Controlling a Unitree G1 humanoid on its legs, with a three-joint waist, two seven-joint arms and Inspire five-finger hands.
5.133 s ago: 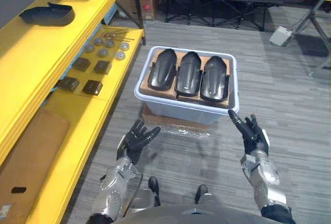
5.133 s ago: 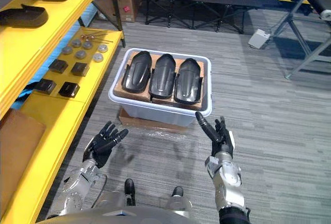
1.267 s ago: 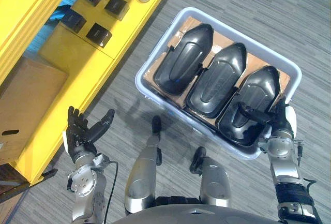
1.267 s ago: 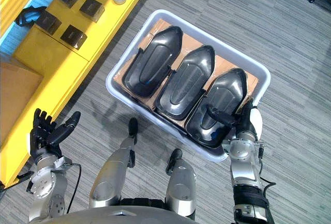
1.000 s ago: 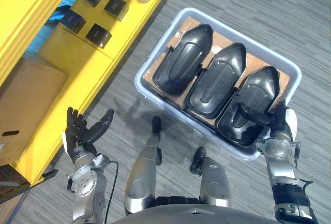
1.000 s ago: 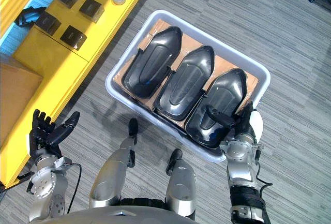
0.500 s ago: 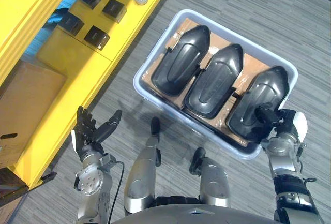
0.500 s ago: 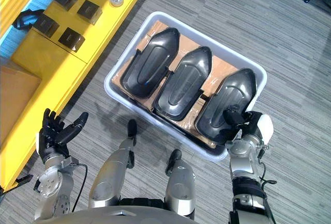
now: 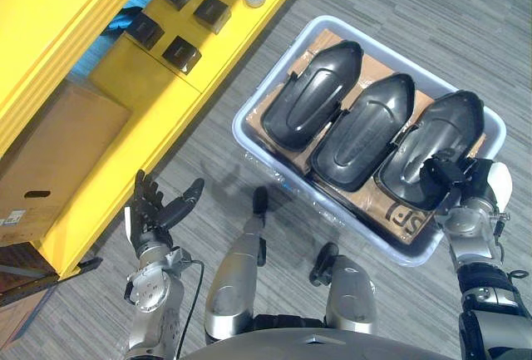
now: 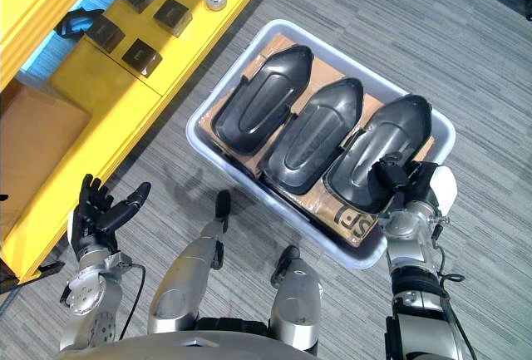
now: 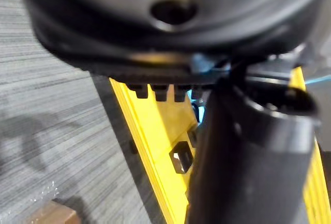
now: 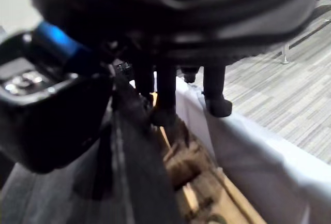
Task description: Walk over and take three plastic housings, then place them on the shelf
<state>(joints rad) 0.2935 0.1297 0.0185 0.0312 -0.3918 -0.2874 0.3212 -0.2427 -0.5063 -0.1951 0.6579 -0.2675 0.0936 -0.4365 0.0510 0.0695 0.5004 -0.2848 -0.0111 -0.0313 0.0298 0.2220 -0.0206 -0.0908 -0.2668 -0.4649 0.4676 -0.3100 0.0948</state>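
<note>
The only print of any size is a few bold black letters (image 9: 399,213) on the brown cardboard sheet (image 9: 378,202) that lines the pale tub (image 9: 241,127). They sit at the sheet's near right corner, just beside the near end of the black housing (image 9: 436,148) lying farthest right. That housing hides part of them, so they make no whole word. A small white label (image 9: 10,217) is stuck on the brown cardboard box (image 9: 50,152) on the yellow shelf (image 9: 141,86), at the box's near edge, and its print is too small to read. Nothing else carries readable writing.
</note>
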